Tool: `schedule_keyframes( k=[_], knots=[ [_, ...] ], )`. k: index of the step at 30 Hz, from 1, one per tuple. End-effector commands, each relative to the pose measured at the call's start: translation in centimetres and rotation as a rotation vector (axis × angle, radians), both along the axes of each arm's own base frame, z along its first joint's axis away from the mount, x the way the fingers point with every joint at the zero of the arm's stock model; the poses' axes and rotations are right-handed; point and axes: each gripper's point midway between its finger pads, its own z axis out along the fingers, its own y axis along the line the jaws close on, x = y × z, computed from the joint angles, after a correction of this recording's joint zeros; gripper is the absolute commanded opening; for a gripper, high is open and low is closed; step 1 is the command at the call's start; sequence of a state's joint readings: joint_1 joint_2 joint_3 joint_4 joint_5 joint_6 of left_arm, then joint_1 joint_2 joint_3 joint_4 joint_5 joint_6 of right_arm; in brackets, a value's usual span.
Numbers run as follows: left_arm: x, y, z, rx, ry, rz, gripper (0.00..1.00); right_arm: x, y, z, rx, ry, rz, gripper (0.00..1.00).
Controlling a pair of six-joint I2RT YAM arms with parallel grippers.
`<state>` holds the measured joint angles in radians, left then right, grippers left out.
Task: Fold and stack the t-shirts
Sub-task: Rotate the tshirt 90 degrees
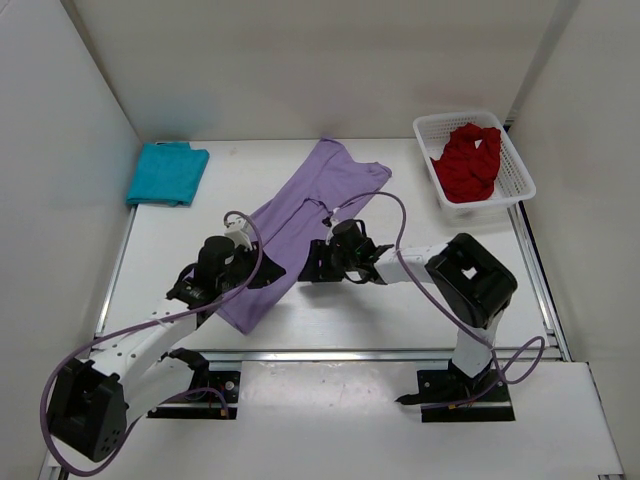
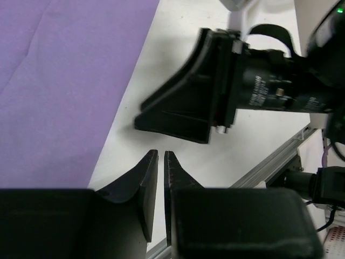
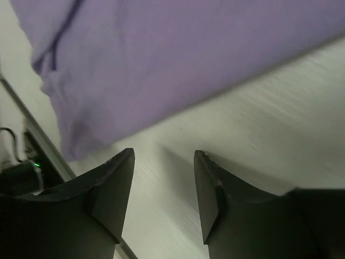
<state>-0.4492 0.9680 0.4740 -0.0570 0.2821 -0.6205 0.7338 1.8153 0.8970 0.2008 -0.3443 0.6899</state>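
Light lavender purple cloth t-shirt (image 1: 318, 200): the largest item, spread flat and diagonally across the middle of the white table (image 1: 420, 305), neck end toward the far wall. Its near corner is in plain view beside the wrist of the left arm (image 1: 150, 340), so the hem there can be traced. The wrist views show only parts of the shirt, cut off by the frame edges. The right arm (image 1: 470, 280) reaches leftward from its base to the shirt's near-right edge.

White plastic mesh basket (image 1: 523, 190): far-right corner of the table. It holds the deep red cloth t-shirt (image 1: 468, 162), bunched into a heap so that sleeves and hem cannot be told apart.

Teal cloth t-shirt (image 1: 167, 173): a folded rectangle in the far-left corner, close to the side wall and well apart from the lavender one.

Right gripper (image 3: 164, 162): fingers spread apart with nothing between them, low over bare table just beside the lavender edge. This view is blurred, and whether the tips touch the surface cannot be told.

Left gripper (image 2: 160, 162): fingers drawn together to a thin slit, gripping nothing, over the lavender shirt just inside the same edge and near the right gripper's tips. Its base fills the bottom of the view, out of focus.
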Motion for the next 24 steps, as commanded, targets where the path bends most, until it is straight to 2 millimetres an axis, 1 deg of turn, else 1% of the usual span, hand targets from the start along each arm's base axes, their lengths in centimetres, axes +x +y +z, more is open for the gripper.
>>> schedule_keyframes(
  k=[1, 2, 4, 5, 6, 7, 8, 9, 10, 11, 12, 13, 14, 15, 16, 17, 18, 19, 20, 21, 22, 23, 24],
  knots=[
    [-0.4, -0.2, 0.8, -0.024, -0.018, -0.006, 0.21, 1.8, 2.4, 0.0, 0.081, 0.002, -0.073, 0.47],
    [-0.5, -0.3, 0.9, -0.03, -0.019, -0.01, 0.22, 1.6, 3.0, 0.0, 0.094, 0.008, -0.063, 0.46],
    [-0.4, -0.2, 1.1, -0.031, -0.022, -0.002, 0.22, 1.9, 3.2, -1.4, 0.084, 0.044, -0.087, 0.41],
    [-0.5, -0.2, 0.9, -0.023, -0.016, -0.004, 0.21, 2.2, 3.5, -1.7, 0.086, 0.058, -0.094, 0.36],
    [-0.3, -0.1, 1.1, -0.024, -0.024, 0.001, 0.21, 2.3, 3.5, -2.1, 0.079, 0.063, -0.09, 0.32],
    [-0.5, -0.1, 0.8, -0.022, -0.018, -0.003, 0.22, 2.6, 3.5, -2.3, 0.084, 0.073, -0.092, 0.29],
    [-0.5, 0.0, 0.5, -0.013, -0.015, 0.002, 0.22, 3.0, 3.5, -2.0, 0.095, 0.072, -0.094, 0.24],
    [-0.4, -0.1, 0.8, -0.019, -0.015, 0.003, 0.21, 2.9, 3.5, -2.0, 0.099, 0.08, -0.09, 0.17],
    [-0.4, 0.0, 0.6, -0.011, -0.018, 0.004, 0.22, 3.0, 3.4, -1.9, 0.094, 0.072, -0.086, 0.11],
    [-0.4, 0.1, 0.4, -0.008, -0.016, 0.008, 0.21, 3.6, 2.8, -1.5, 0.097, 0.059, -0.091, 0.04],
    [-0.4, 0.2, 0.4, -0.006, -0.01, 0.013, 0.21, 3.0, 2.1, -2.1, 0.083, 0.078, -0.093, 0.0],
    [-0.5, 0.0, 0.4, -0.006, -0.008, 0.006, 0.22, 3.5, 1.4, -1.2, 0.097, 0.058, -0.102, 0.0],
    [-0.4, 0.0, 0.3, -0.001, -0.009, 0.009, 0.21, 3.2, 0.0, -1.2, 0.087, 0.058, -0.118, 0.0],
    [-0.5, -0.2, 0.0, 0.007, -0.002, -0.001, 0.21, 2.8, -2.0, -1.9, 0.065, 0.069, -0.136, 0.0],
    [-0.9, -0.5, -0.3, 0.014, 0.003, -0.016, 0.21, 3.1, -3.2, -0.7, 0.078, 0.044, -0.156, 0.0],
    [-0.7, -0.6, -0.4, 0.022, 0.002, -0.015, 0.21, 2.6, -5.6, -0.3, 0.08, 0.038, -0.184, 0.0],
    [-1.1, -1.0, -1.1, 0.038, 0.016, -0.035, 0.21, 2.2, -8.1, -0.5, 0.075, 0.049, -0.219, 0.0],
    [-1.6, -1.7, -1.2, 0.036, 0.028, -0.06, 0.21, 2.0, -9.5, -0.4, 0.069, 0.054, -0.237, 0.0],
    [-1.7, -1.9, -2.0, 0.049, 0.044, -0.066, 0.21, 2.0, -12.0, -0.4, 0.056, 0.037, -0.279, 0.0],
    [-2.0, -2.4, -2.4, 0.052, 0.058, -0.087, 0.2, 1.5, -14.2, -1.1, 0.044, 0.061, -0.309, 0.0],
    [-2.5, -3.2, -2.6, 0.067, 0.056, -0.114, 0.2, 1.0, -14.7, -0.4, 0.054, 0.059, -0.303, 0.08],
    [-2.4, -3.4, -2.8, 0.089, 0.057, -0.12, 0.19, 1.3, -16.3, 0.0, 0.062, 0.04, -0.34, 0.1],
    [-2.9, -3.8, -3.2, 0.115, 0.067, -0.131, 0.18, 1.1, -17.3, 0.7, 0.066, 0.019, -0.358, 0.18]
  ],
)
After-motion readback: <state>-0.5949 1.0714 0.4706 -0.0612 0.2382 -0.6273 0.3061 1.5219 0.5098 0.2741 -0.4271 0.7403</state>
